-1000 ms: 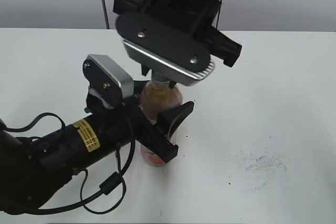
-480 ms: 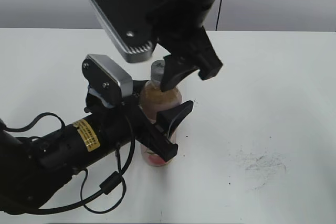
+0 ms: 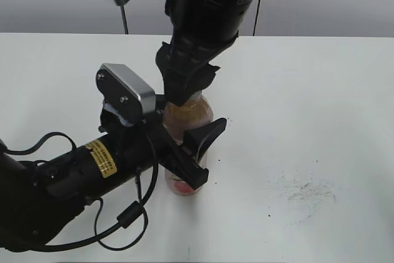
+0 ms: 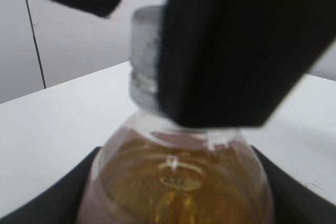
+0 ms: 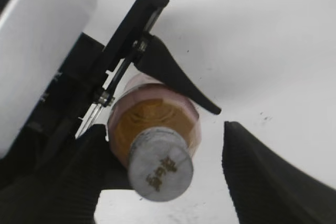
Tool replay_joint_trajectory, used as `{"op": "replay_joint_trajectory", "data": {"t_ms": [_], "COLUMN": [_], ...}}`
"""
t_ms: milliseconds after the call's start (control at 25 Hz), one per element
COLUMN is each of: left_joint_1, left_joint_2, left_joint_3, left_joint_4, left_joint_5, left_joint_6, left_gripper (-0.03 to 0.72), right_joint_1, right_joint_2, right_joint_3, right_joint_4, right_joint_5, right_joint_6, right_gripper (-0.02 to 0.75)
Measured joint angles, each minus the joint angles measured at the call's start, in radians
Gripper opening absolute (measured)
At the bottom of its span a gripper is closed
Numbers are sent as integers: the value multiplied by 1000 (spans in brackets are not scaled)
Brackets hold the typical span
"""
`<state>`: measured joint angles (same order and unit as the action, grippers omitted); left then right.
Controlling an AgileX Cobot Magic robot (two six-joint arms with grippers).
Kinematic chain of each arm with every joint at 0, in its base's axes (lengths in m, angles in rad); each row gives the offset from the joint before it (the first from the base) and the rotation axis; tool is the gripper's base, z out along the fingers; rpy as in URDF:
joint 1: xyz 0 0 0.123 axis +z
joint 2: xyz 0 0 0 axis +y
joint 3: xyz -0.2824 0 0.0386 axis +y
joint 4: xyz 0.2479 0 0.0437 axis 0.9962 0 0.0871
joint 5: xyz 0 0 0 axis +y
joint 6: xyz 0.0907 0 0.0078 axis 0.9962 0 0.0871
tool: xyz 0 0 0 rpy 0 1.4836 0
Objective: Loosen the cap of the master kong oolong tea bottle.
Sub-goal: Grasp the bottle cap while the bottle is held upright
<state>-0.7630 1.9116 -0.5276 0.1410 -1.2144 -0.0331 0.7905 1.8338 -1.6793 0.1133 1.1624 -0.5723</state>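
Observation:
The master kong oolong tea bottle point(image 3: 188, 115) stands upright on the white table, amber tea showing, pink label low down. My left gripper point(image 3: 184, 152) is shut on its body; the left wrist view shows the bottle's shoulder point(image 4: 178, 182) between the jaws point(image 4: 178, 200). The light-grey cap point(image 5: 160, 169) with a dark mark sits on the neck and also shows in the left wrist view point(image 4: 144, 51). My right gripper point(image 5: 164, 129) is open, its fingers straddling the cap with a gap on the right side. In the exterior view the right gripper point(image 3: 184, 90) hides the cap.
The white table point(image 3: 320, 103) has grey scuff marks point(image 3: 308, 192) to the right of the bottle. The left arm's cable loops point(image 3: 123, 217) lie at the front left. A thin dark pole point(image 3: 123, 4) stands at the back.
My right gripper has turned about its wrist, its fingers now either side of the cap. The left gripper and the bottle have not moved.

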Motion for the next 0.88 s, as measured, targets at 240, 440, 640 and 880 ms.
{"op": "replay_joint_trajectory", "data": {"t_ms": [240,440,640,880], "left_joint_1": [0,0,0,0], "left_joint_2": [0,0,0,0], "left_joint_3": [0,0,0,0], "left_joint_4": [-1,-1,-1,-1], "left_joint_5": [0,0,0,0], "left_joint_6": [0,0,0,0], "left_gripper": [446,446,446,446], "right_joint_1": [0,0,0,0], "right_joint_2": [0,0,0,0], "right_joint_3": [0,0,0,0], "right_joint_4": [0,0,-1,-7], "right_joint_5": [52,54,55,55], "right_joint_6": [251,395,434,336], "right_gripper": [515,473,312,272]}}
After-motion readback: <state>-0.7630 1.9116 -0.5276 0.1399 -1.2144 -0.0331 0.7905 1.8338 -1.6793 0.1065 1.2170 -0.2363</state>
